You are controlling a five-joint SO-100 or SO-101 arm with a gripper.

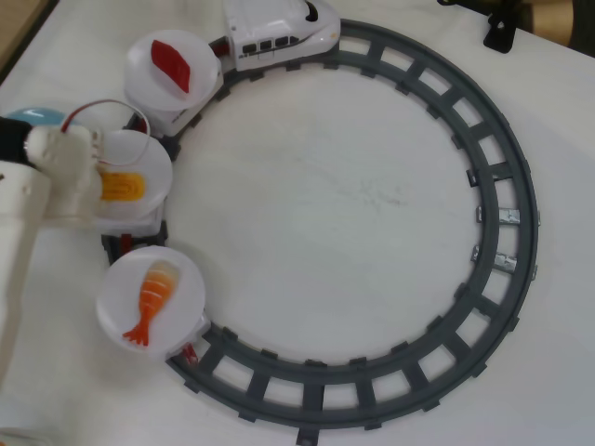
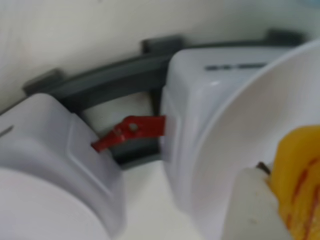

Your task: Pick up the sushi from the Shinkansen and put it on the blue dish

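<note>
The sushi [image 1: 122, 185], a yellow-orange ridged piece, lay on the round white plate [image 1: 149, 153] of the middle car, and everything else is placed from that plate. In the overhead view the white arm [image 1: 23, 232] reached in from the left edge and its gripper [image 1: 93, 186] sat over the plate's left side, right at the left end of the sushi. The wrist view showed one pale fingertip [image 2: 250, 210] pressed against the yellow sushi [image 2: 300, 185] at the lower right, above the plate's white surface [image 2: 250, 125]. The other finger was out of sight in both views, so I could not tell how far the fingers were spread or whether they pinched the piece. A red and white wire [image 1: 112, 107] looped over the plate's upper rim.

Beyond the plate's upper left, partly hidden by the arm, a sliver of the blue dish [image 1: 35, 116] showed, bare where visible. Above the plate stood another plate car carrying the red tuna piece [image 1: 171, 65], and past it the Shinkansen [image 1: 279, 32] on the grey track [image 1: 502, 186]. Below the plate sat a third plate car with the shrimp [image 1: 153, 297]. In the wrist view a red coupling [image 2: 130, 132] linked the middle car to its neighbour over the track.
</note>
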